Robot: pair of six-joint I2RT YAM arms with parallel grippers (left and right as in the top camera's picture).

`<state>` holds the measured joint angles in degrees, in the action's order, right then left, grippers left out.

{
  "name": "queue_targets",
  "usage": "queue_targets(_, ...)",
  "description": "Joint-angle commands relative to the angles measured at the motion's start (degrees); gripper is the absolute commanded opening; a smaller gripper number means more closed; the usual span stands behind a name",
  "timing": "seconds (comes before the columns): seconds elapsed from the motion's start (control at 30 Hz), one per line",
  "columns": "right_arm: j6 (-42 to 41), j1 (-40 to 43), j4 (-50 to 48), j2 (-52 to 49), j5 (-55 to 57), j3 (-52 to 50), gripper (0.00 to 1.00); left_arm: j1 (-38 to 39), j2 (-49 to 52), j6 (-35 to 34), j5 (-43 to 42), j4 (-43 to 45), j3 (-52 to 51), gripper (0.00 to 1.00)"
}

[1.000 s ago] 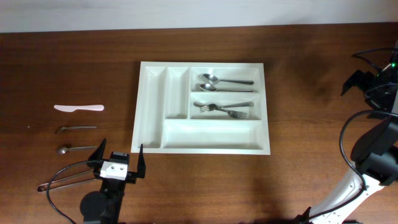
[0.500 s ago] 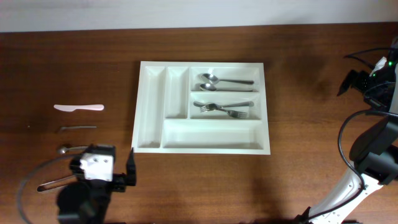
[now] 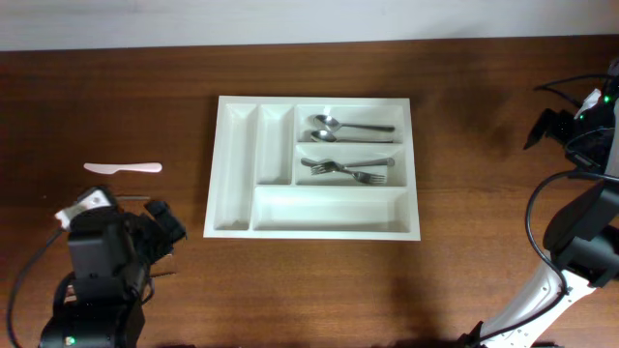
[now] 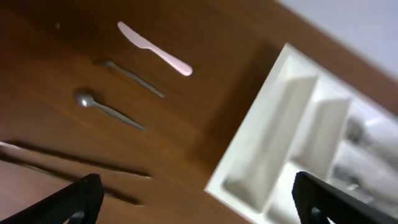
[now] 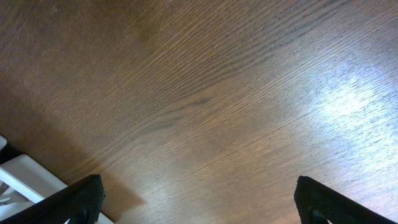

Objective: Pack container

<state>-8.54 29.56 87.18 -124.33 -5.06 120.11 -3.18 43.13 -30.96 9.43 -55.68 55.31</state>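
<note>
left gripper [image 4: 199, 202] swung left (jaws apart); container [image 3: 329, 209] rightward.

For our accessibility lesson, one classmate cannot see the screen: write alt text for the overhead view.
A white five-compartment cutlery tray sits mid-table, holding two spoons and forks in its right compartments. A pink knife lies to its left, near the left arm.

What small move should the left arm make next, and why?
Probably lower the open left gripper toward the loose spoon on the table. The gripper holds nothing, the spoon lies free ahead of it, and two spoons already lie in the upper right compartment of the container.
</note>
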Motion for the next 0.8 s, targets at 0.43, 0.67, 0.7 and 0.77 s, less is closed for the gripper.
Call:
queue_targets(0.43, 0.63, -0.24, 0.02, 1.44, -0.33, 0.81, 0.99, -21.57, 27.54, -26.84, -9.09, -14.91, 8.46, 0.99)
queue_targets(0.67, 0.63, -0.24, 0.02, 1.44, -0.33, 0.81, 0.99, -25.86, 38.62, -30.75, -8.55, -17.66, 11.23, 0.99)
queue_targets(0.7, 0.63, -0.24, 0.02, 1.44, -0.33, 0.81, 0.98, -26.38, 39.3, -30.75, -7.78, -17.77, 11.19, 0.99)
queue_targets(0.77, 0.63, -0.24, 0.02, 1.44, -0.33, 0.81, 0.99, -26.77, 38.99, -30.75, -6.64, -18.21, 11.13, 0.99)
